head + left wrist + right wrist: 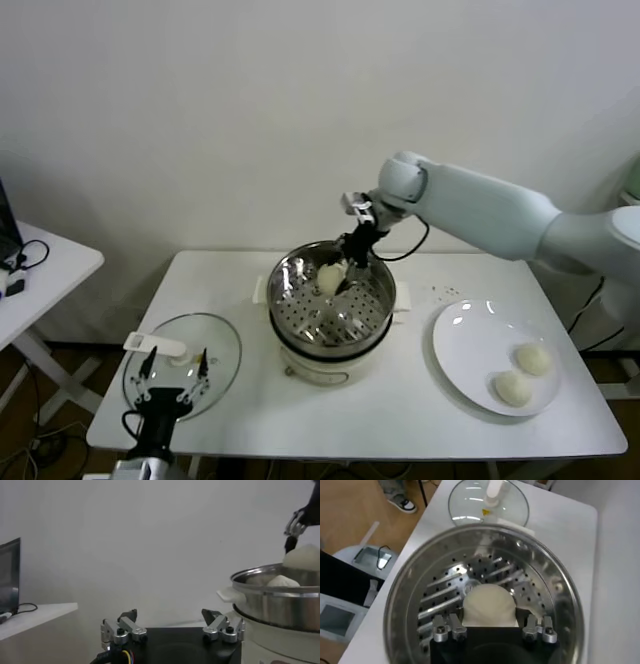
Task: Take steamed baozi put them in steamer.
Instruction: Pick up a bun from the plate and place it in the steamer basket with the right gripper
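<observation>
now the right gripper is down over the steamer, its fingers closed on a bun that hangs at about the height of the rim toward the far side of the basket. in the right wrist view that bun fills the gap between the two fingers, pinched at its sides, which is probably why the grip is only partly closed: soft dough would dent under more squeeze. it is still to be lowered rather than let go from the rim, i judge, so it lands flat and doesn't roll.

the left wrist view shows the bun being carried, up at the steel rim.

two more buns wait on the white plate at the robot's right, close together near its front edge, within easy reach of the working arm.

the glass lid lies flat on the table to the left of the steamer, leaving the basket open from above. the left gripper is parked well above the table near the lid, fingers spread apart and holding nothing.

less than half the job looks done.
</observation>
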Robot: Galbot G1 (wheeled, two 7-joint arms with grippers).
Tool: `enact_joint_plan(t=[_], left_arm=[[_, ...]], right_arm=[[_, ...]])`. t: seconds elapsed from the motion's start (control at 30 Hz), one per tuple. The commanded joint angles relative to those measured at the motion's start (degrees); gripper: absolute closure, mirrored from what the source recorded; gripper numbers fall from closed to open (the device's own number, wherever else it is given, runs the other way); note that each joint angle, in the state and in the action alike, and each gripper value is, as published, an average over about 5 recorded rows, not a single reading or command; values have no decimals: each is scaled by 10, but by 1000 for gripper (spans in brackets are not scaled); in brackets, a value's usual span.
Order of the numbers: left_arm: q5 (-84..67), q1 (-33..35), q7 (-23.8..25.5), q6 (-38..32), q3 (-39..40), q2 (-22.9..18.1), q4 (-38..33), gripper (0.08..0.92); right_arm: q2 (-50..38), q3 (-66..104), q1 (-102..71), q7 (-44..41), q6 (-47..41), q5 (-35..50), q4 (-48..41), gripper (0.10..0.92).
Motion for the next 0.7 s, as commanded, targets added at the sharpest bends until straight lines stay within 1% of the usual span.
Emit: enact_joint_plan(t=[0.03, 0.23, 0.7], left_arm=[[0, 2, 0, 1, -2, 1, -1, 177], [0, 2, 0, 1, -2, 1, 0, 177], [-2, 3, 1, -1, -3, 1, 2, 177]], right_arm=[[84, 16, -37, 2, -1, -15, -55, 347], [94, 17, -42, -2, 3, -24, -72, 347], [79, 11, -44, -6, 9, -45, -71, 347]])
